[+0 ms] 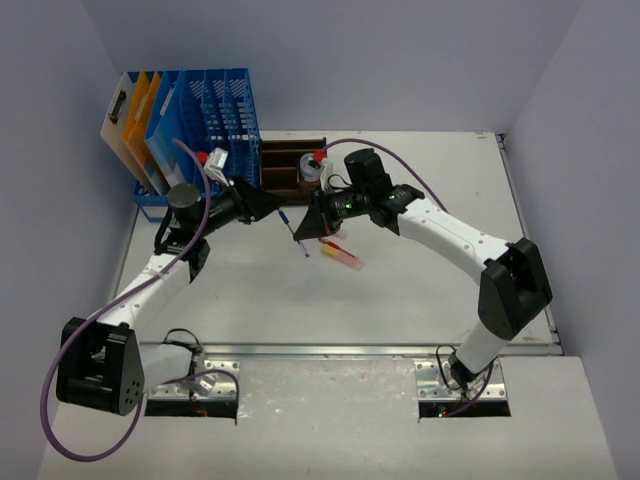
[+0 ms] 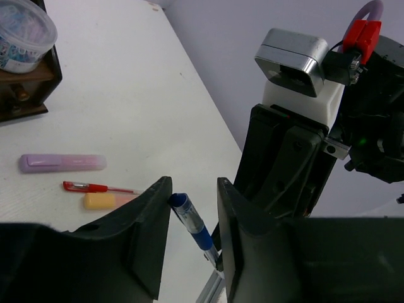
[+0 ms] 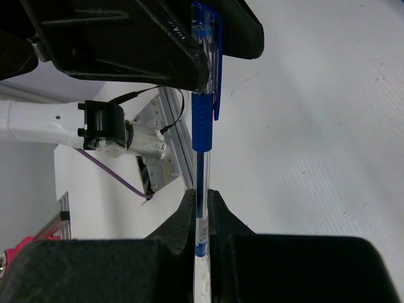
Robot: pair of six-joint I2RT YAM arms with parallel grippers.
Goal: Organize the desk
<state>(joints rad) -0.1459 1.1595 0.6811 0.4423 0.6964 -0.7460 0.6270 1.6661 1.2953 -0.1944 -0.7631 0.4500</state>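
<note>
A blue pen [image 1: 297, 231] hangs in the air above the off-white desk [image 1: 420, 290], between the two arms. My right gripper [image 3: 201, 202] is shut on the pen's clear barrel away from its capped tip. The pen's blue cap end [image 2: 192, 224] sits between the jaws of my left gripper [image 2: 192, 189]. Those jaws stand partly apart; the cap touches one finger [image 2: 148, 208], with a gap to the other. In the top view my left gripper [image 1: 275, 208] and right gripper [image 1: 308, 232] nearly meet at mid-desk.
A red pen [image 2: 95, 187], a yellow highlighter [image 2: 101, 201] and a pink highlighter [image 2: 62, 162] lie on the desk under the arms. A dark wooden tray [image 1: 285, 160] holds a clear tub [image 2: 22, 31]. A blue mesh file rack [image 1: 215, 110] with folders stands at the back left.
</note>
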